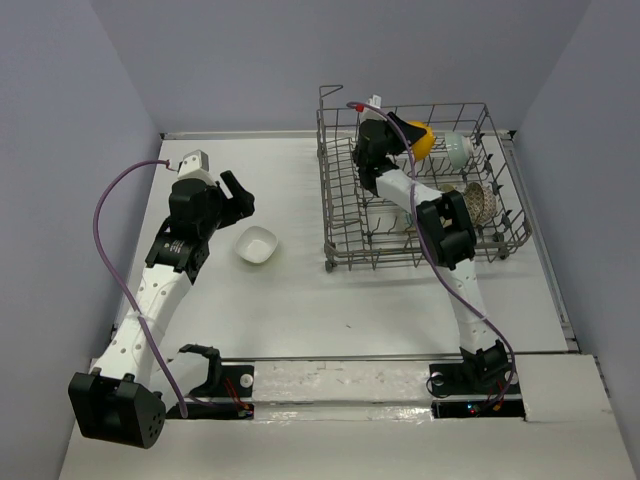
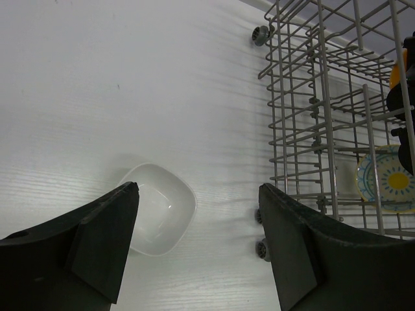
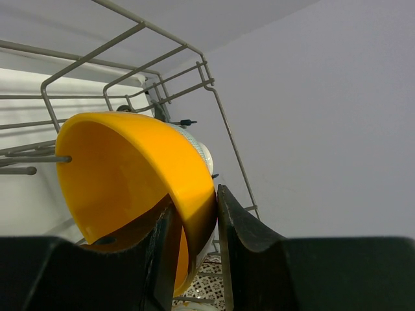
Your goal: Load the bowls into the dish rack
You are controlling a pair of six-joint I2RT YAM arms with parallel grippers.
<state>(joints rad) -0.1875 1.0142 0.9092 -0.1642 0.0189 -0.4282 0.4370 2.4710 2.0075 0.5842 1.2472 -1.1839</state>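
- My right gripper (image 3: 193, 217) is closed down on the rim of the orange-yellow bowl (image 3: 123, 168); one finger sits inside the bowl wall and the other outside, pinching it.
- From the top camera, that bowl (image 1: 424, 140) is held tilted on its side over the far part of the dish rack (image 1: 340, 200), with the right gripper (image 1: 405, 135) just on its left side.
- I cannot tell whether the bowl is resting on the tines or held clear of them.
- The rack stands toward the far right corner of the table (image 1: 300, 300), its long side running along the far edge.
- More bowls stand in the rack: a pale teal bowl (image 1: 458, 150) right beside the orange one on the side of the right edge, and a yellow-and-white patterned bowl (image 1: 480, 203) nearer to me.
- My left wrist camera shows a blue-rimmed bowl with a yellow flower (image 2: 389, 180) behind the rack's wires (image 2: 311, 97).
- My left gripper (image 1: 238, 195) is spread wide and holds nothing.
- It hangs over the left part of the table, left of the rack.
- The white squarish bowl (image 1: 257, 245) sits upright on the bare tabletop, well apart from the rack.
- In the left wrist view this bowl (image 2: 159, 207) lies below the open left gripper (image 2: 198, 191), partly hidden behind one finger.
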